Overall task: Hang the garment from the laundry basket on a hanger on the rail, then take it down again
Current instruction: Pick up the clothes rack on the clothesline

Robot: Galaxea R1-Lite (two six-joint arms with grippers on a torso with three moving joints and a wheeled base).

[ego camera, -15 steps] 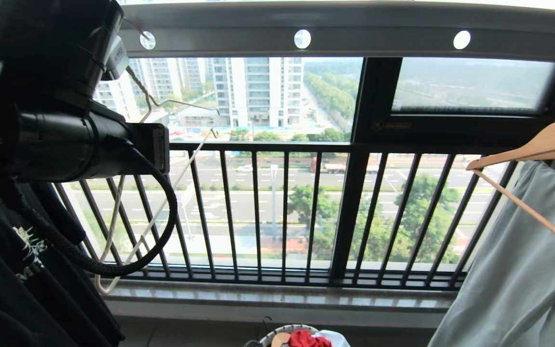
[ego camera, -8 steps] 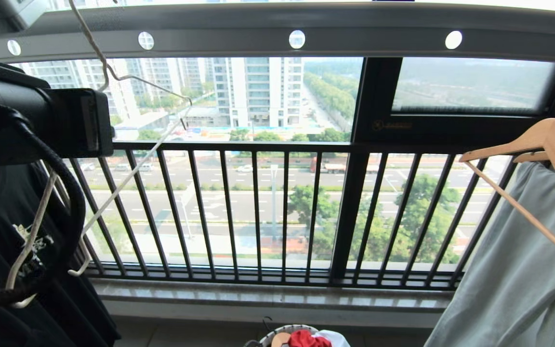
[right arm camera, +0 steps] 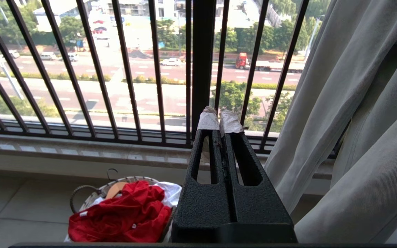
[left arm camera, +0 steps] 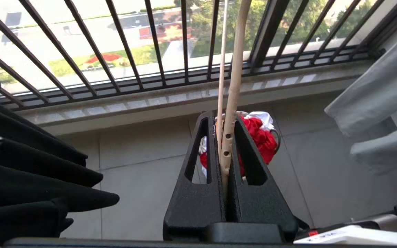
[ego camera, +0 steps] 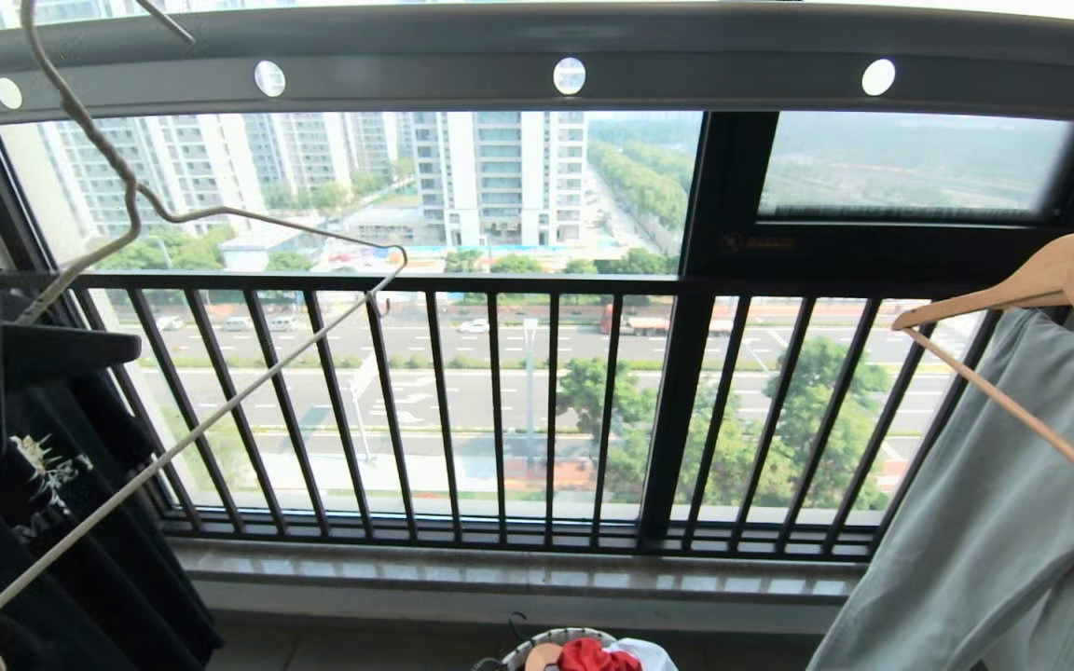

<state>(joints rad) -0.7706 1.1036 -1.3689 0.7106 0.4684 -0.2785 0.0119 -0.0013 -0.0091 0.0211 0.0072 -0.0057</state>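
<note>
The cream-white wire hanger (ego camera: pixel 248 368) hangs tilted at the upper left, its long bent hook crossing in front of the grey holed rail (ego camera: pixel 714 65); the hook's top runs out of the head view. My left gripper (left arm camera: pixel 222 119) is shut on the hanger (left arm camera: pixel 234 69), two of its thin bars pinched between the jaws. The red garment (right arm camera: pixel 122 213) lies crumpled in the laundry basket (right arm camera: pixel 81 193) on the floor below the window, also seen as the garment (ego camera: pixel 593 657). My right gripper (right arm camera: pixel 219 120) is shut and empty, well above the floor, pointing at the railing.
A black printed T-shirt (ego camera: pixel 52 522) hangs at the left. A pale grey-green garment (ego camera: pixel 994 522) on a thick wooden hanger (ego camera: pixel 1059 270) hangs at the right. The black window railing (ego camera: pixel 518 410) and stone sill (ego camera: pixel 518 578) lie ahead. White cloth and a wooden hanger (right arm camera: pixel 115 188) share the basket.
My left arm has swung left, almost out of the head view, carrying the hanger with it. The hook has shifted left along the rail and the hanger now tilts more.
</note>
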